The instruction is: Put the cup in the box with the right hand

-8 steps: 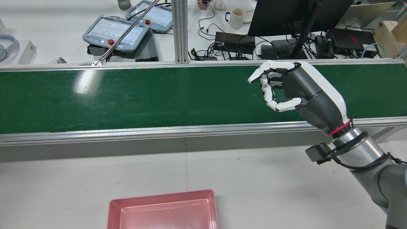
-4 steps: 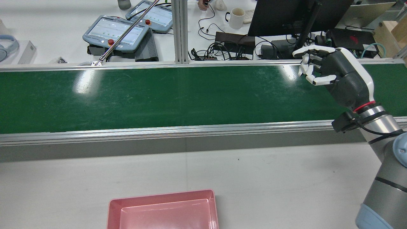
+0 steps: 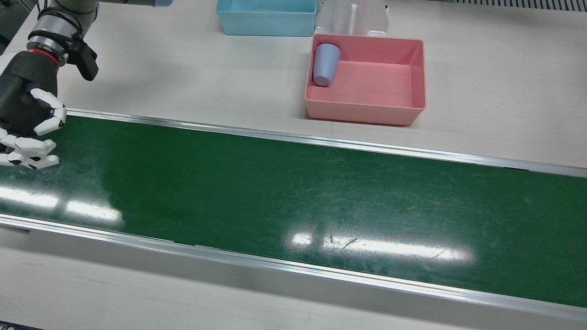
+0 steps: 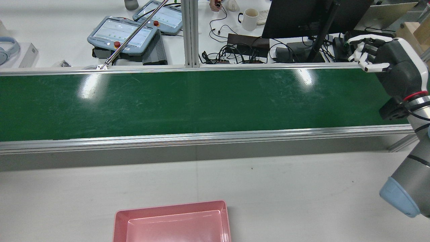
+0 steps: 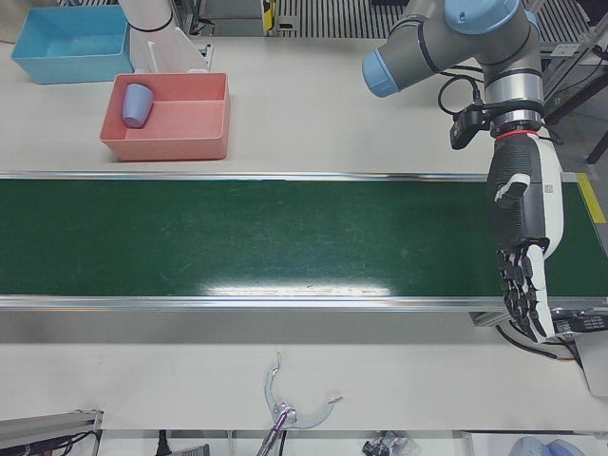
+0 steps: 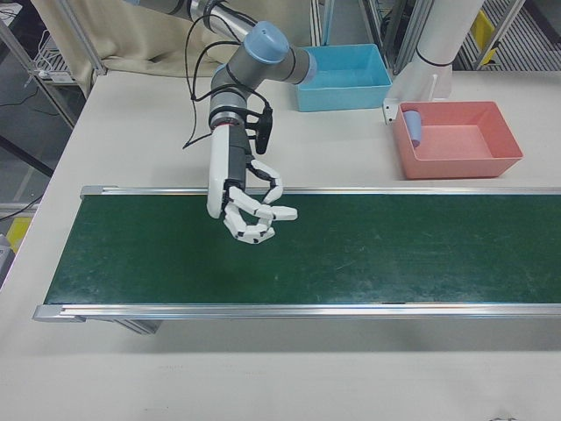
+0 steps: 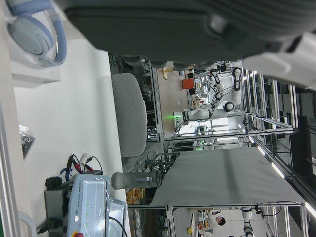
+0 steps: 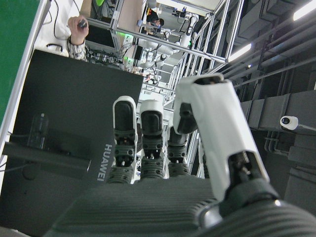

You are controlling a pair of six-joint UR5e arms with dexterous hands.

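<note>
A blue-grey cup (image 3: 326,64) lies on its side in a corner of the pink box (image 3: 362,112), on the white table beside the green belt; the cup (image 5: 137,104) also shows in the left-front view. My right hand (image 3: 26,130) hovers over the far end of the belt (image 3: 293,192), well away from the box. Its white fingers (image 6: 254,230) are loosely curled and apart, holding nothing. In the rear view the right hand (image 4: 386,58) is at the belt's far edge. My left hand (image 5: 521,247) hangs over the belt's other end, fingers straight, empty.
A light blue box (image 3: 266,20) and a white pedestal (image 3: 353,18) stand behind the pink box. Beyond the belt are teach pendants (image 4: 122,33), a monitor (image 4: 302,16), cables and a mug (image 4: 250,18). A metal pole stands on the front table.
My right hand has swung to the right in the rear view and out toward the belt's far edge, staying empty with curled fingers. The box has not moved.
</note>
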